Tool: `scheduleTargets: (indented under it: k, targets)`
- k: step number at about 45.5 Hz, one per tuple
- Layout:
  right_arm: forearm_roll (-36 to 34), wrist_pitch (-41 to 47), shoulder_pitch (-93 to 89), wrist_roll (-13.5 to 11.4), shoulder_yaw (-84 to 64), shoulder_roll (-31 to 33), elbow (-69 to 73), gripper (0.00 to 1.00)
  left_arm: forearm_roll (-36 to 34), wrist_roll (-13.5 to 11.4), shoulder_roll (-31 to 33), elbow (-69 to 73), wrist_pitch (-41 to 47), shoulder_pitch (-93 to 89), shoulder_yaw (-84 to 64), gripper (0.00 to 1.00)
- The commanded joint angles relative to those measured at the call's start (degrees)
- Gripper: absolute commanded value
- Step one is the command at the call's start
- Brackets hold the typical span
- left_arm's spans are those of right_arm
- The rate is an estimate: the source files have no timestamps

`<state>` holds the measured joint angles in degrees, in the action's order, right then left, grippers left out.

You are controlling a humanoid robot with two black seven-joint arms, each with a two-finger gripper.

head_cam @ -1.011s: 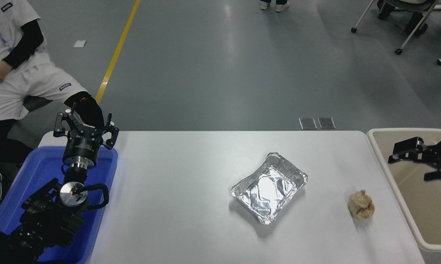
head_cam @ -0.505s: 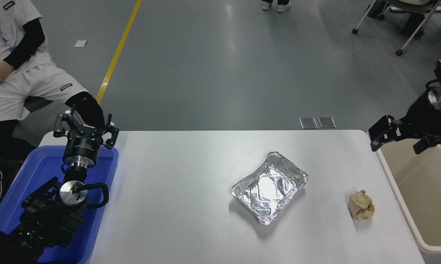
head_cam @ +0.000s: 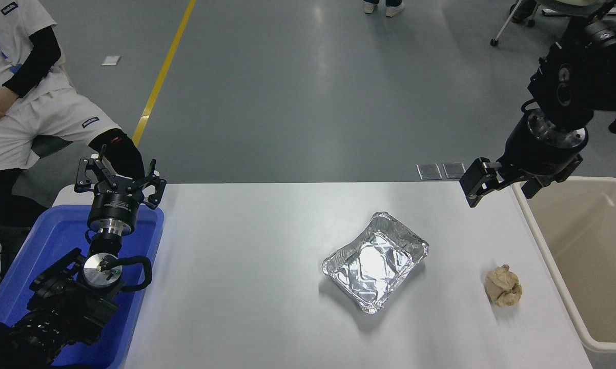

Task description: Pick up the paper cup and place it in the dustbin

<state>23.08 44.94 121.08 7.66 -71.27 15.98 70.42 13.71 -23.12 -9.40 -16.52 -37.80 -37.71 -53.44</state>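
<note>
the right gripper (head_cam: 498,183) hangs in the air over the far right corner of the white counter (head_cam: 246,287), just beside the dustbin's (head_cam: 592,341) far left corner. its jaws are spread apart and nothing sits between them. the paper cup is nowhere to be seen: it is not on the counter, not in the jaws, and the part of the dustbin's inside that shows is bare, though its floor near the right and lower edges runs out of frame, so the cup could lie there unseen.

on the counter lie only a silver foil tray (head_cam: 375,260) near the middle and a crumpled tan paper ball (head_cam: 504,285) to its right, near the dustbin's long left wall. neither is the task's thing.

the left gripper (head_cam: 118,177) is parked at the lower left above the blue bin (head_cam: 41,246), its jaws splayed open and empty. a person (head_cam: 26,97) sits at the far left beyond the counter.

judging from an empty open gripper beside the bin and no cup left on the counter, the drop step looks finished or all but finished. the next move calls for little more than clearing the arm away from the dustbin rim without clipping it, and leaving the tray and paper ball alone.
</note>
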Motion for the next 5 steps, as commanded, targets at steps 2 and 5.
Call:
scheduleTargets:
  k: [2,5]
  targets:
    - [0.04,0.06,0.03,-0.02,-0.37,-0.34,-0.02,1.0,0.0,0.0,0.0,0.0,0.01,0.0,0.0,0.99]
    - [-0.23,0.06,-0.06,-0.02,-0.63,-0.34,-0.19,1.0,0.0,0.0,0.0,0.0,0.01,0.0,0.0,0.99]
